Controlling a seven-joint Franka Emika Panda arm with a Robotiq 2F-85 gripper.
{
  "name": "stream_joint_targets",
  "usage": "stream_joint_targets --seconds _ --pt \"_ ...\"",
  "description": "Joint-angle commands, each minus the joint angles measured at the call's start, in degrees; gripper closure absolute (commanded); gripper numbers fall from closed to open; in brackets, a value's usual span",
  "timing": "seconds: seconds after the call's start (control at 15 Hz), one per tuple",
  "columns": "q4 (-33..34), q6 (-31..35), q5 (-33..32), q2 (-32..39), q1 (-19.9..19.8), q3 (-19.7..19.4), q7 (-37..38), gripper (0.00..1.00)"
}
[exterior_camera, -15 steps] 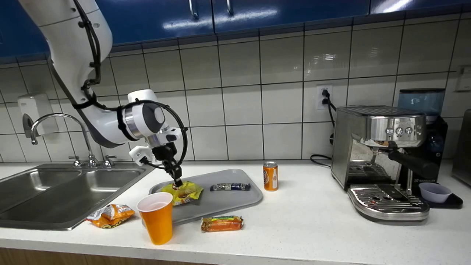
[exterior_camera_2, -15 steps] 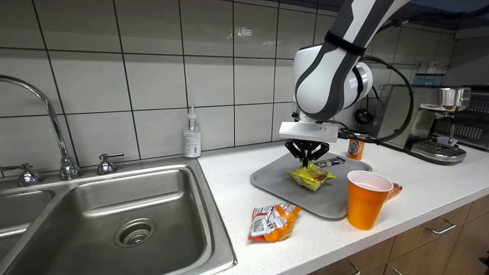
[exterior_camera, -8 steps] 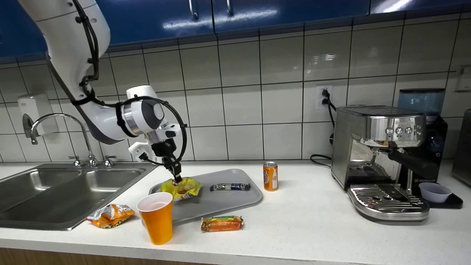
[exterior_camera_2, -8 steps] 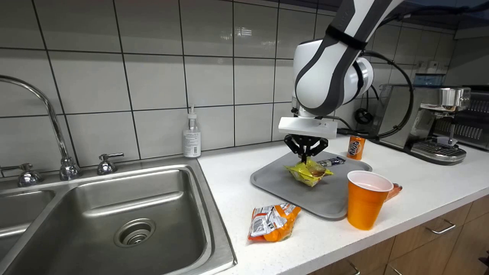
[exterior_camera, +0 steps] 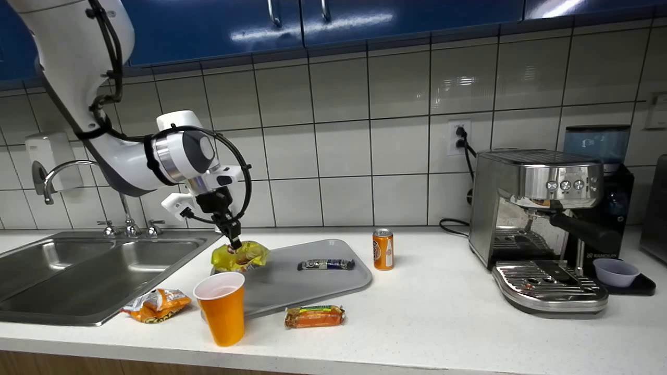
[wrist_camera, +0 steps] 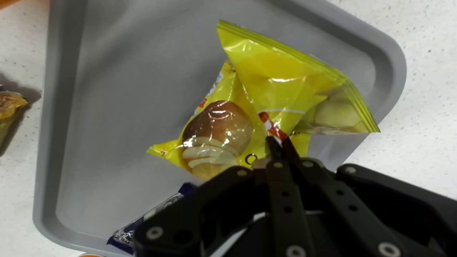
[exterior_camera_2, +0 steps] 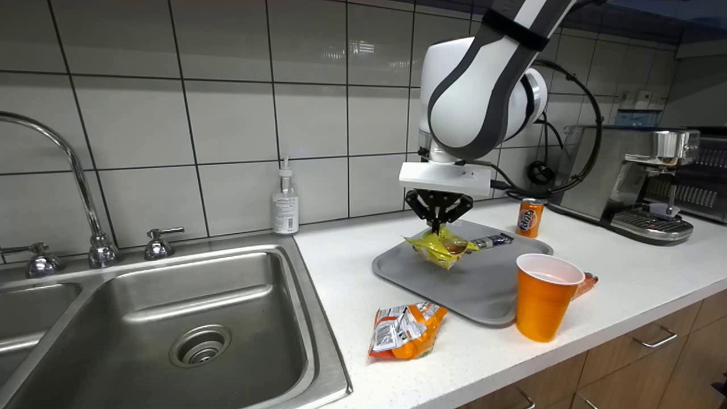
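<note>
Your jaws are clamped on the yellow bag, tips pinching its film right by the red-&-white mark in wrist view. You hold the bag over the sink-side end of the gray tray, w/ one corner reaching past the rim in that same view; can't tell for sure if its underside brushes the tray.

Also on the tray: a dark blue bar, lying flat near the bag, partly hidden behind your jaws in wrist view.

Around it on the white surface: an orange cup, upright, by the tray's front edge; a crumpled orange snack bag btwn the sink & the tray; an orange-wrapped pkg lying flat just off the tray; and an orange can standing just past the tray's far end. Coffee machine sits well apart from your jaws, beyond the can. A soap bottle stands by the sink's back corner.
</note>
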Motion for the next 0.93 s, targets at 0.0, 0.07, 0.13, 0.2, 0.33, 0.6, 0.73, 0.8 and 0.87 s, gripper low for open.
stream_joint_targets --seconds 0.0,0.07,0.13,0.2,0.33,0.6,0.73,0.8,0.87 --pt "-2.3 -0.7 -3.1 -3.4 1.1 1.3 1.8 1.0" --pt "-2.4 -0.8 -3.4 -3.5 1.4 1.7 1.8 1.0" --pt "-2.5 -0.8 -3.7 -3.7 1.7 2.1 1.8 1.0" --pt "-2.5 -0.8 -4.0 -3.7 2.0 2.6 1.9 1.0" --pt "-2.4 -0.8 -4.4 -3.8 2.4 3.6 1.8 1.0" --pt "-2.0 -0.7 -4.3 -3.6 2.8 5.5 1.2 1.0" --pt "-1.6 -0.7 -3.9 -3.2 2.8 6.6 0.6 1.0" --pt "-1.4 -0.7 -3.9 -3.1 2.9 7.0 0.4 1.0" --pt "-1.2 -0.7 -3.7 -2.9 2.8 7.5 0.2 1.0"
